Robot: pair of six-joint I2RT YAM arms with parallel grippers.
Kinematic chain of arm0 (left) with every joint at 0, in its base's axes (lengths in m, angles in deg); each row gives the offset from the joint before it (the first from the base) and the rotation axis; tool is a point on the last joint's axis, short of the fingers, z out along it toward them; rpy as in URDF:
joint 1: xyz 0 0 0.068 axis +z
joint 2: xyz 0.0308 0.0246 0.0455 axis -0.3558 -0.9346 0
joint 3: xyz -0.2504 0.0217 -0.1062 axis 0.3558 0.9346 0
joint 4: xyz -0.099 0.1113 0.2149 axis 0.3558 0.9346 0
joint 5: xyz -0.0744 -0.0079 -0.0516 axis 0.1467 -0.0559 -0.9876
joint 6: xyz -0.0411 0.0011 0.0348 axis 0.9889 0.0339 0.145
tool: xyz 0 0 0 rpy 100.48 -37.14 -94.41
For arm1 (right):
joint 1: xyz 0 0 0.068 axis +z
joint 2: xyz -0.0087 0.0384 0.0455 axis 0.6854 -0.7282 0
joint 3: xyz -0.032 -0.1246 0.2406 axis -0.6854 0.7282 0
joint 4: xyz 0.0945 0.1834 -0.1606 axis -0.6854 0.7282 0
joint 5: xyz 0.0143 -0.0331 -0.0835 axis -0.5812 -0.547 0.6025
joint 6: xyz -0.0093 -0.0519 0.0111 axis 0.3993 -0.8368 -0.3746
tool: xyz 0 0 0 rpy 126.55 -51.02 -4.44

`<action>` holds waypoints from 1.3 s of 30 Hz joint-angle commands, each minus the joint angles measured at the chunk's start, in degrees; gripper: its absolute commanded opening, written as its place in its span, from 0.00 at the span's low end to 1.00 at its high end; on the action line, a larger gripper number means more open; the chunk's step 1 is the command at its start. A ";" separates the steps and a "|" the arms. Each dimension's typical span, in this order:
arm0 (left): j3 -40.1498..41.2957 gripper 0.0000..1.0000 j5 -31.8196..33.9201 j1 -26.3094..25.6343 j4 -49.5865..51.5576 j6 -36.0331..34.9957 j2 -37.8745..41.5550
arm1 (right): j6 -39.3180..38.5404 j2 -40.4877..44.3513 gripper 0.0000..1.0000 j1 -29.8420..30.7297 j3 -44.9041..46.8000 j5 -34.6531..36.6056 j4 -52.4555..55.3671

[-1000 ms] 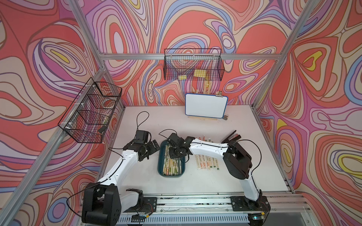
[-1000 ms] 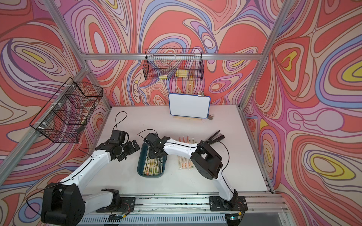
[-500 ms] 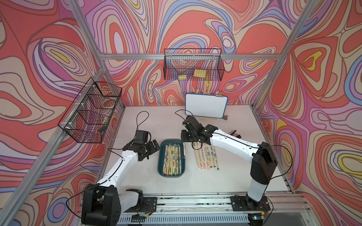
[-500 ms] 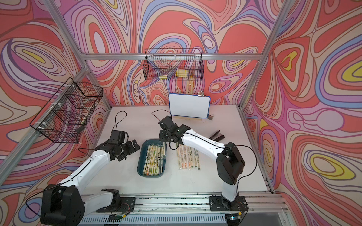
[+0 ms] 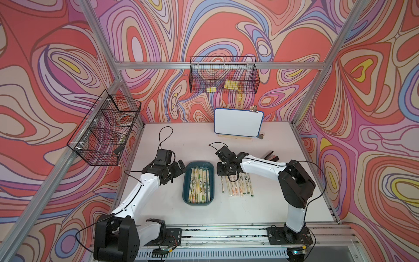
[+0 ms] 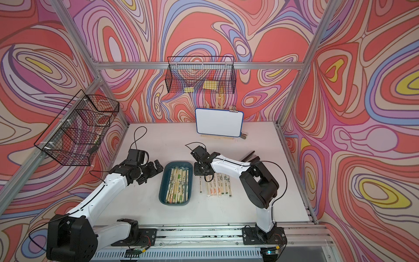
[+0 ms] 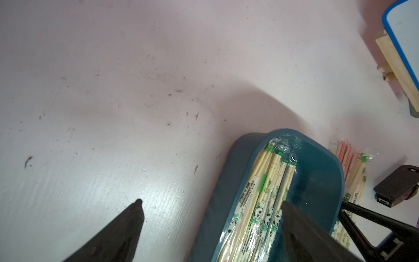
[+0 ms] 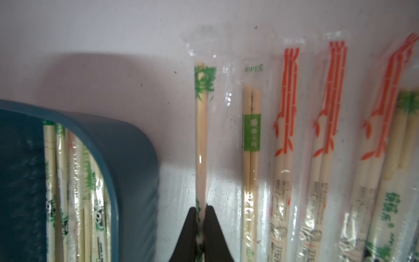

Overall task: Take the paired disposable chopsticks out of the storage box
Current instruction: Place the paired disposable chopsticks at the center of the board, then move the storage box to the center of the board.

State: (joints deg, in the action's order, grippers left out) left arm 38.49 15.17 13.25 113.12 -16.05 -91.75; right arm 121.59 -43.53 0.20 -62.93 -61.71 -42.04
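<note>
The storage box (image 5: 184,192) (image 6: 161,192) is a dark teal tray at the table's middle, holding several sleeved chopstick pairs (image 5: 199,181) (image 7: 272,172) (image 8: 74,181). Just right of it, my right gripper (image 5: 223,174) (image 6: 200,173) (image 8: 201,213) is shut on the middle of one green-printed pair (image 8: 201,136) (image 5: 223,186). That pair sits low over the table, at the box-side end of a row of pairs (image 5: 238,184) (image 8: 285,136). My left gripper (image 5: 176,172) (image 6: 153,171) (image 7: 210,203) hangs open and empty by the box's far left corner (image 7: 226,181).
A small whiteboard (image 5: 238,122) stands on a wooden ledge at the back. Black wire baskets hang on the back wall (image 5: 223,77) and the left wall (image 5: 106,127). A black tool (image 5: 271,155) lies behind the right arm.
The right gripper left the box, swung up and back with a pair, and now sits low beside the box at the row's left end. The left arm has moved slightly.
</note>
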 commanded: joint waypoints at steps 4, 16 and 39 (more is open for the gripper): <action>-1.50 1.00 -0.16 -0.75 1.83 -0.29 0.39 | -0.46 -2.40 0.03 0.10 0.60 0.06 -1.37; -1.66 1.00 -0.09 -1.36 1.43 0.07 -0.16 | -1.38 -3.68 0.13 -0.13 0.95 3.21 0.34; -1.24 1.00 2.85 -1.47 2.75 -0.34 1.48 | 1.17 3.43 0.51 3.52 2.25 0.89 1.10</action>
State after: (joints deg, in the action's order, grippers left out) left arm 38.03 16.86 12.11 113.49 -15.99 -91.49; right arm 121.57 -40.86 1.70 -60.81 -60.10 -41.17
